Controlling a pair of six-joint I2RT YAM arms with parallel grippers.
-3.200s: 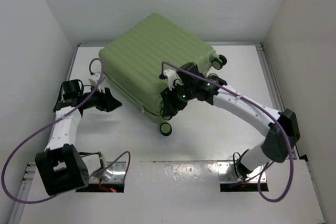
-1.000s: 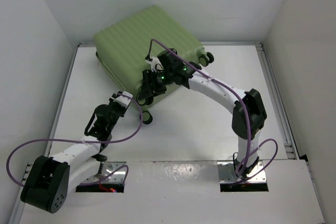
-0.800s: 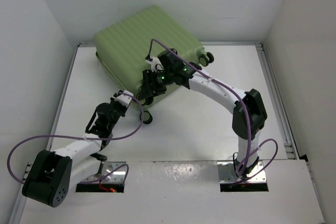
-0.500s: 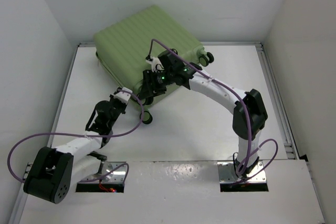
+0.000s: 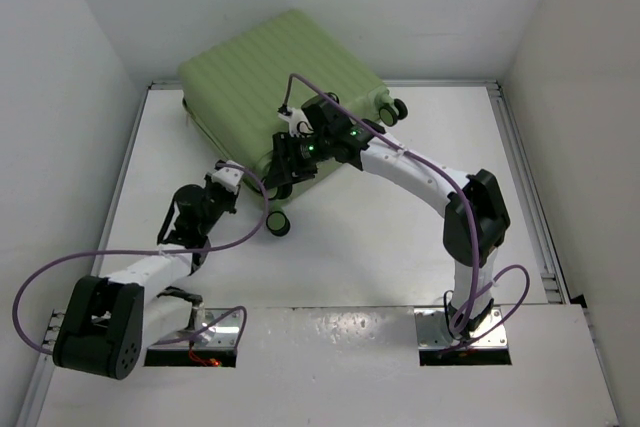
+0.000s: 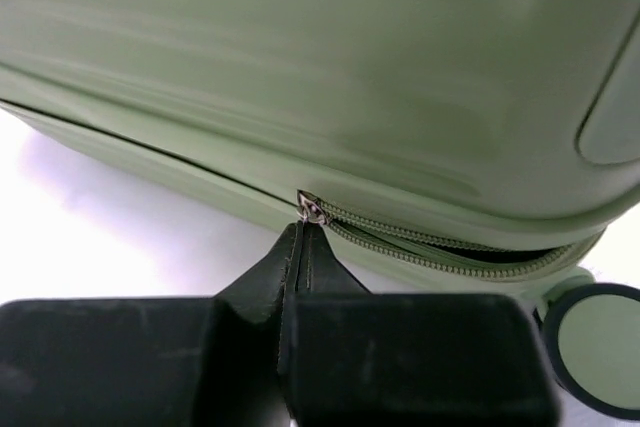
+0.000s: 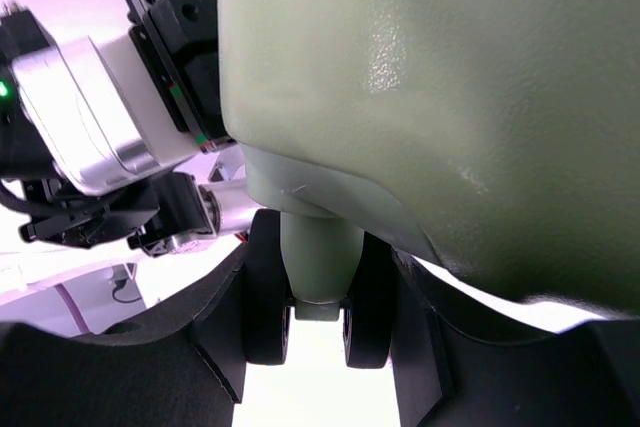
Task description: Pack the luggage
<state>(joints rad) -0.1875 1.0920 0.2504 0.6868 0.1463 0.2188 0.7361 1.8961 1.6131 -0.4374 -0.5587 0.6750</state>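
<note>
The pale-green ribbed luggage (image 5: 280, 77) lies closed at the back of the table, its near corner raised. My left gripper (image 5: 231, 180) is at the near side seam, shut on the small metal zipper pull (image 6: 312, 209). Right of the pull the zipper (image 6: 450, 252) gapes a little; left of it the seam is closed. My right gripper (image 5: 283, 165) sits at the near corner of the case, its fingers (image 7: 210, 347) pressed on either side of a twin black wheel (image 7: 268, 297) and its green stem (image 7: 320, 247).
Another black-and-green wheel (image 5: 278, 224) hangs just below the two grippers, and two more (image 5: 397, 107) stick out at the case's right end. White walls close in the table on three sides. The left arm's purple cable (image 5: 130, 252) loops over the near left table.
My left gripper has reached forward to the seam and shut on the zipper pull. The right gripper and luggage have stayed still over the last second; earlier the luggage lay further right.
</note>
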